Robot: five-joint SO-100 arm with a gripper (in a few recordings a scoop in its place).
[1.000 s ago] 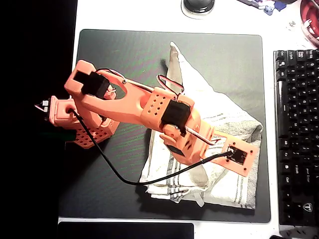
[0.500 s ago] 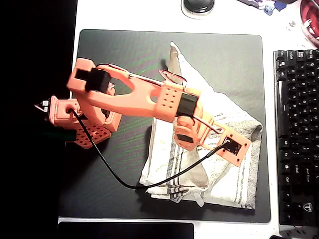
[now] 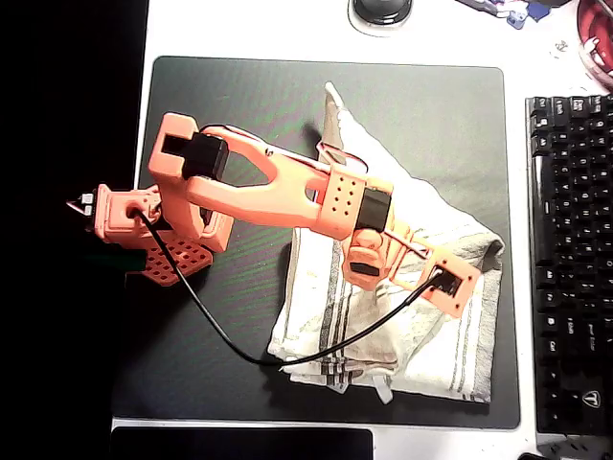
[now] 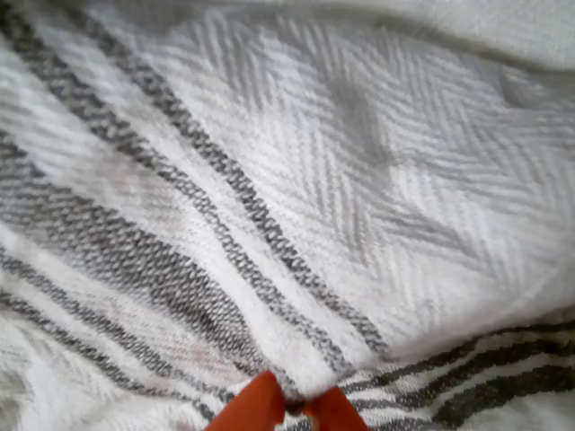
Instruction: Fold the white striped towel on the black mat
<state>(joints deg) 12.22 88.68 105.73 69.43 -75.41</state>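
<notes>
Arm reaches over black mat (image 3: 239, 105), gripper (image 4: 286, 406) pinching white striped towel (image 3: 431, 345).

Orange arm (image 3: 278, 187), black servos, black cable (image 3: 206, 311)

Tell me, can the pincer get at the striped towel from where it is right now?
Probably yes. In the wrist view the pincer tips sit right against the white striped towel with a bit of cloth between them, nothing in the way. The towel lies crumpled on the black mat.

white desk (image 3: 239, 29), black keyboard (image 3: 567, 259)
</notes>
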